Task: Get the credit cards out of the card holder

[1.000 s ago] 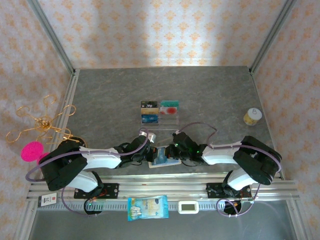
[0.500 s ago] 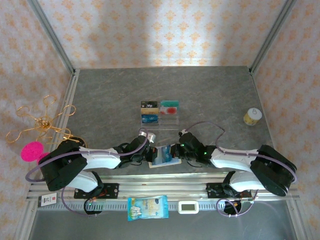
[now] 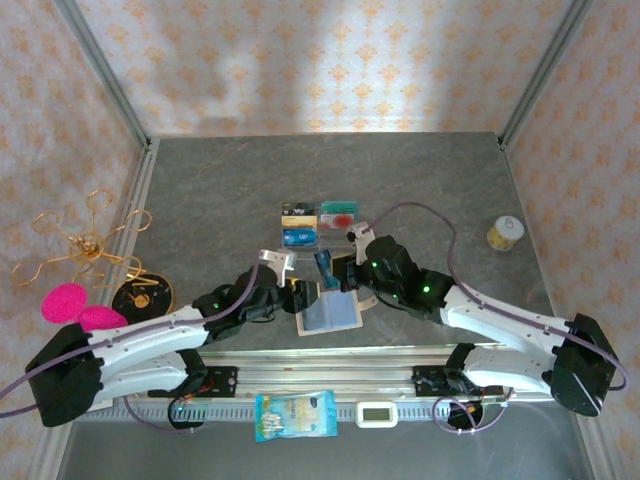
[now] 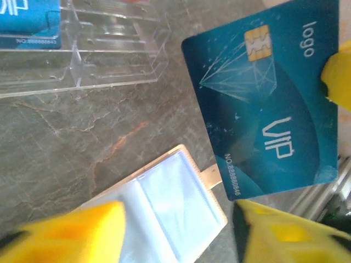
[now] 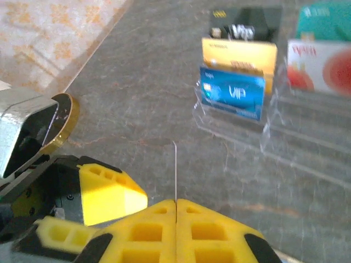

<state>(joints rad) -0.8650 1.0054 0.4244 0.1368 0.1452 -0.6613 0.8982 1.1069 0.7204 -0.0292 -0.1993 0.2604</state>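
- The card holder (image 3: 328,316) lies open on the table (image 3: 200,190), clear pockets facing up, at 6 o'clock from the clear rack (image 3: 322,228).
- The right gripper (image 3: 332,270) has its jaws clamped on a blue card (image 3: 323,266), at 12 o'clock from the card holder. Its own camera sees that card edge-on, as a thin line.
- The left gripper (image 3: 297,293) sits at 10 o'clock from the card holder. Its jaws stand apart with nothing gripped, and its yellow fingers (image 4: 71,235) are on either side of the open pockets.
- The rack holds a black card (image 5: 247,24), a gold card (image 5: 238,55), a second blue card (image 5: 233,94), a teal card (image 5: 323,19) and a red-and-white card (image 5: 321,68).
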